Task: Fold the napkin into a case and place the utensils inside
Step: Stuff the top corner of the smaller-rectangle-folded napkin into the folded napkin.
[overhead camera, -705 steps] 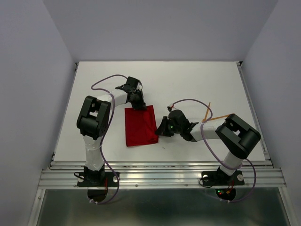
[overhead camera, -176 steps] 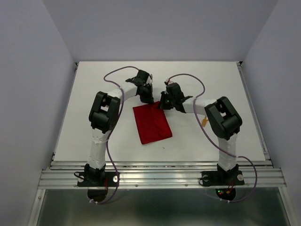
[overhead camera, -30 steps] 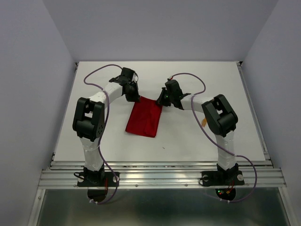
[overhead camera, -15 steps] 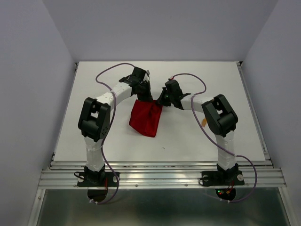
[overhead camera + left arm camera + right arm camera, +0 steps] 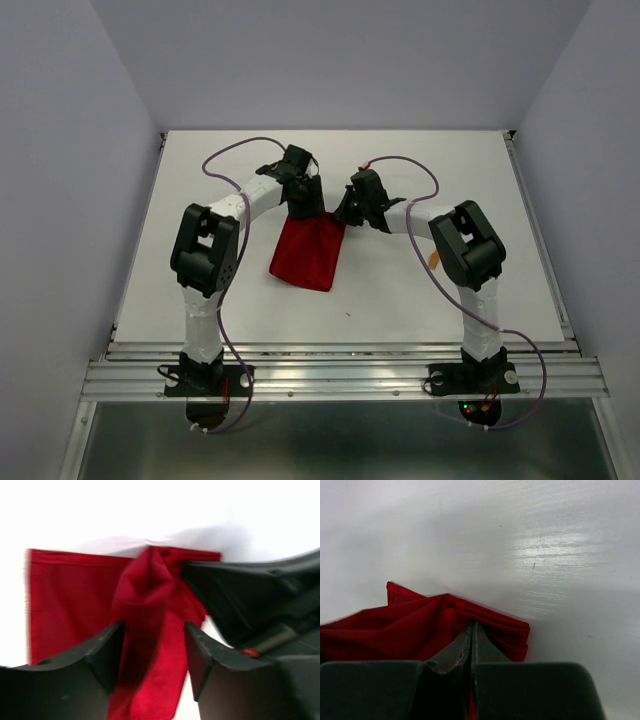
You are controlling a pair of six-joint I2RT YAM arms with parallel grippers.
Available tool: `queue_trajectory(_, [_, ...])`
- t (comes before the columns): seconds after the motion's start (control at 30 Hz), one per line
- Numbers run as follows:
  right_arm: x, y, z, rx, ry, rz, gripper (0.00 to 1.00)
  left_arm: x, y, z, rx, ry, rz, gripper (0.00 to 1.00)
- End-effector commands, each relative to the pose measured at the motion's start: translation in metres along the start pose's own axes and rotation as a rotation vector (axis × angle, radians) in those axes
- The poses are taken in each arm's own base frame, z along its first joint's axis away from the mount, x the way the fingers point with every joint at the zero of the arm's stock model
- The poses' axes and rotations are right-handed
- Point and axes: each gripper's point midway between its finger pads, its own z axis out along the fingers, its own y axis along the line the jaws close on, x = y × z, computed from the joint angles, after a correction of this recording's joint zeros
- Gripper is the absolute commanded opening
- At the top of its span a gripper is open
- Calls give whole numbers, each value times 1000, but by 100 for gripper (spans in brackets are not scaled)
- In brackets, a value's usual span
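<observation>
The red napkin (image 5: 308, 255) lies folded on the white table (image 5: 200, 200), with its far edge bunched up between the two grippers. My left gripper (image 5: 308, 207) hovers over that far edge. In the left wrist view its jaws stand open (image 5: 152, 630), a loose ridge of napkin (image 5: 145, 595) running between them untouched. My right gripper (image 5: 346, 212) is shut on the napkin's far right corner (image 5: 490, 622), its fingertips (image 5: 471, 625) pressed together on the cloth. Only a small orange bit of the utensils (image 5: 434, 260) shows beside the right arm's elbow.
The right gripper's black body (image 5: 250, 595) sits close to the left gripper's right finger. Purple cables (image 5: 235, 150) loop above both arms. Grey walls enclose the table on three sides, and a metal rail (image 5: 340, 375) runs along the near edge.
The left gripper rose a little and opened partway, with the napkin's ridge still between its jaws. The right gripper moved toward the table's far edge, still shut.
</observation>
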Motion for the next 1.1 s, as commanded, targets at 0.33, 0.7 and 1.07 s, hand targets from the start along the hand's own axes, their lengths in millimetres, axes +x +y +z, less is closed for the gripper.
queue_trajectory(0.33, [5,-14,-2,51,14,1,1,0,89,-18,-255,-54,-110,77])
queue_trajectory(0.7, [7,-17,-2,59,15,3,1,28,76,14,-115,53,-122,36])
queue_trajectory(1.07, [3,-17,-2,68,10,6,1,-7,50,-15,-60,-44,-104,0])
